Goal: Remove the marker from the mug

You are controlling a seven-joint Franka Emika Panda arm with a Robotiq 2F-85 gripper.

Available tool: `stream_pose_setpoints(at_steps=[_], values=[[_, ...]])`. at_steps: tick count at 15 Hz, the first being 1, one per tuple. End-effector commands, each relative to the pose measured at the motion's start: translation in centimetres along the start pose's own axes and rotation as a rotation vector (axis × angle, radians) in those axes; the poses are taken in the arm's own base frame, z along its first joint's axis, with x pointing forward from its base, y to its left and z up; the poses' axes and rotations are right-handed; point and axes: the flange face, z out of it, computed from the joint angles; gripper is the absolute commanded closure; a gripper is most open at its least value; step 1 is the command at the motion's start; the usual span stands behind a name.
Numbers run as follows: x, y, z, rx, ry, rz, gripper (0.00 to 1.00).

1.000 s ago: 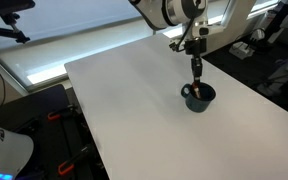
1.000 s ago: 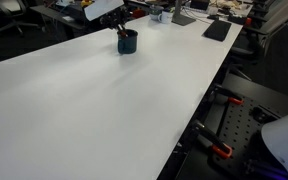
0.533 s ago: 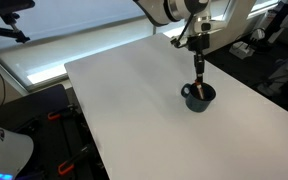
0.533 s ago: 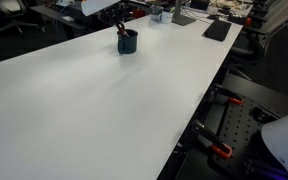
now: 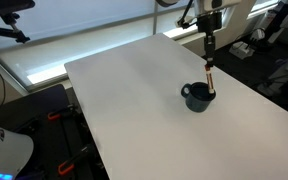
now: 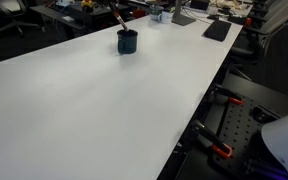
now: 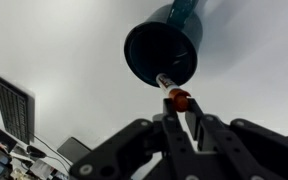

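Note:
The dark blue-grey mug [image 5: 195, 98] stands upright on the white table [image 5: 134, 100], handle to one side; it also shows in the other exterior view [image 6: 127, 42] and from above in the wrist view [image 7: 161, 52]. My gripper [image 5: 210, 52] is above the mug and shut on the top end of the reddish marker [image 5: 211, 80]. The marker hangs at a slant, and its lower tip is at about rim height over the mug's far edge. In the wrist view the gripper [image 7: 179, 106] pinches the marker [image 7: 172, 91], whose tip points at the mug's dark opening.
The table's far edge runs close behind the mug, with a keyboard [image 6: 217, 29], cables and desk clutter [image 6: 169, 12] farther along the same table. The keyboard [image 7: 12, 110] also shows in the wrist view. Clamps and stands [image 6: 224, 120] sit beside the table's long edge.
My gripper has risen with the marker in it, pulling the marker up from deep inside the mug to about rim height. The mug has stayed in place.

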Motion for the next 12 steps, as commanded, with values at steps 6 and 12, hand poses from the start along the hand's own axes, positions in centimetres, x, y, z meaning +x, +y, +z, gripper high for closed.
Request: stream_pose_setpoints(at_steps=[6, 12], values=[[2.2, 0.4, -3.8, 0.042, -0.035, 0.105, 0.96], [-2.2, -3.1, -4.8, 0.151, -0.096, -0.094, 0.96]])
